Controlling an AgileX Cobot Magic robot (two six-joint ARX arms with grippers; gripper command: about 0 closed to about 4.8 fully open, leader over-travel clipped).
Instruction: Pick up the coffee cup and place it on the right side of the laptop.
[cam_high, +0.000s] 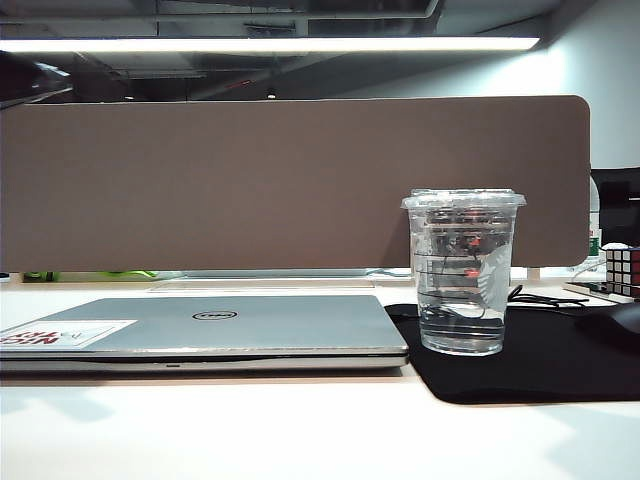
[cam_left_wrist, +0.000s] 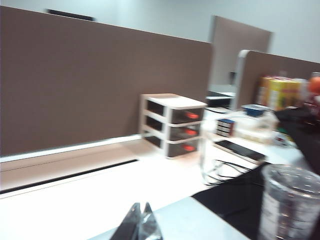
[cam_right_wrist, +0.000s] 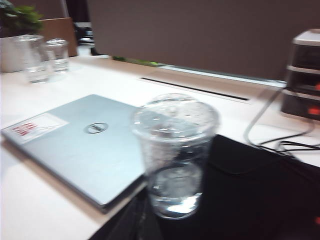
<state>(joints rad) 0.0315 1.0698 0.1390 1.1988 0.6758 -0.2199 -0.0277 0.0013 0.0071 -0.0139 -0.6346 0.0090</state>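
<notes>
Silver laptop (cam_high: 200, 335) lies closed on the desk, the landmark here. Above its lid the left gripper (cam_left_wrist: 141, 222) hangs clenched and empty. Just right of the laptop, on a black mat (cam_high: 530, 365), the clear lidded coffee cup (cam_high: 463, 272) stands upright, apparently placed; withdraw without nudging it. The right gripper is shut and empty.

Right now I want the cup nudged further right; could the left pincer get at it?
Probably yes: the shut left pincer is above the laptop, well to the left of the cup.
</notes>
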